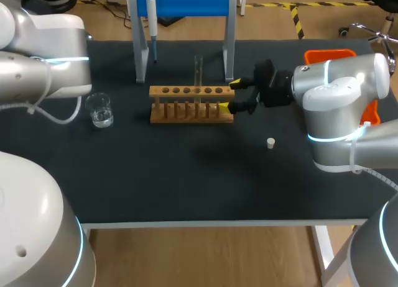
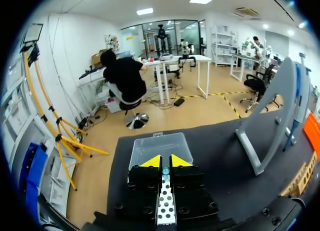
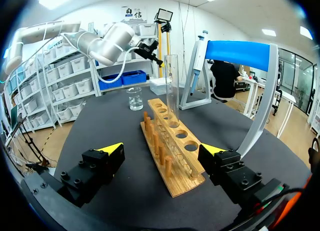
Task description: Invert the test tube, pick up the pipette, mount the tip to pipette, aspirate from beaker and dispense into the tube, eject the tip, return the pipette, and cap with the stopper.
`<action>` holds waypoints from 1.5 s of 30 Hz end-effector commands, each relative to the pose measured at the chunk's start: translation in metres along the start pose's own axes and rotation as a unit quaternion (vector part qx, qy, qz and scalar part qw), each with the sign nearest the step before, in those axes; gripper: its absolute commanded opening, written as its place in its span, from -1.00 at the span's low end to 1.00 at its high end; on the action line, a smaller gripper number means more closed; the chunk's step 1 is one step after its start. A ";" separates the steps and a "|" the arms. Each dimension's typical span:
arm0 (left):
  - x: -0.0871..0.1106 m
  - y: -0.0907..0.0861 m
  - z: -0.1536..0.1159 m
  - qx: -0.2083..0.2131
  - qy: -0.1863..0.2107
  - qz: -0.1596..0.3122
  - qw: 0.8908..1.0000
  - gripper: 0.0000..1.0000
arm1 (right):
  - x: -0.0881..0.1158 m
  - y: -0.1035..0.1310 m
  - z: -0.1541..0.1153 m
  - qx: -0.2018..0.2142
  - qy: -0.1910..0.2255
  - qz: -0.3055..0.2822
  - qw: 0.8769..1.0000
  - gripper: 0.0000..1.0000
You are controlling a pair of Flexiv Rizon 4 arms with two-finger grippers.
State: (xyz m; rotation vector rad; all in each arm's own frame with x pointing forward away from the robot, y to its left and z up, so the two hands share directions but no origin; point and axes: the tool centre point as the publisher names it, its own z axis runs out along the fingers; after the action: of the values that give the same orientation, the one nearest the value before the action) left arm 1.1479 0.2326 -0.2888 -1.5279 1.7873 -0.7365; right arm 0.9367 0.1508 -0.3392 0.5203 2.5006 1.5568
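A clear test tube (image 1: pixel 198 72) (image 3: pixel 172 86) stands upright in a middle hole of the wooden rack (image 1: pixel 186 107) (image 3: pixel 175 156). My right gripper (image 1: pixel 227 95) (image 3: pixel 162 150) is open at the rack's right end, one yellow tip on each side of it, touching nothing. The pipette (image 1: pixel 151 20) (image 3: pixel 197 56) hangs on the blue-topped stand (image 1: pixel 186 2). A glass beaker (image 1: pixel 99 110) (image 3: pixel 135 98) holding clear liquid sits left of the rack. The small white stopper (image 1: pixel 270 143) lies on the mat near my right arm. My left gripper (image 2: pixel 164 161) is nearly shut, just behind a clear tip box (image 2: pixel 160 146).
An orange bin (image 1: pixel 329 54) sits at the table's back right, behind my right arm. The stand's grey legs (image 1: pixel 229 48) rise close behind the rack. My left arm (image 3: pixel 107 43) hovers beyond the beaker. Bare black mat (image 1: pixel 186 175) covers the front of the table.
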 end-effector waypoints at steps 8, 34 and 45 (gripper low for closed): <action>0.023 -0.007 -0.069 0.004 0.089 0.094 0.992 -1.00 | 0.000 0.000 -0.001 0.001 0.001 0.000 1.000 1.00; 0.056 -0.006 -0.115 0.020 0.202 0.170 0.964 -1.00 | 0.000 0.000 -0.001 0.001 0.001 0.000 1.000 1.00; 0.056 -0.006 -0.115 0.020 0.202 0.170 0.964 -1.00 | 0.000 0.000 -0.001 0.001 0.001 0.000 1.000 1.00</action>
State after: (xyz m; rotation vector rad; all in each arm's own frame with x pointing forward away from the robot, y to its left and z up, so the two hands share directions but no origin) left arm 1.0560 0.1753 -0.2210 -1.0501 2.2394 -0.9456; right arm 0.9367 0.1508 -0.3392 0.5203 2.5006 1.5568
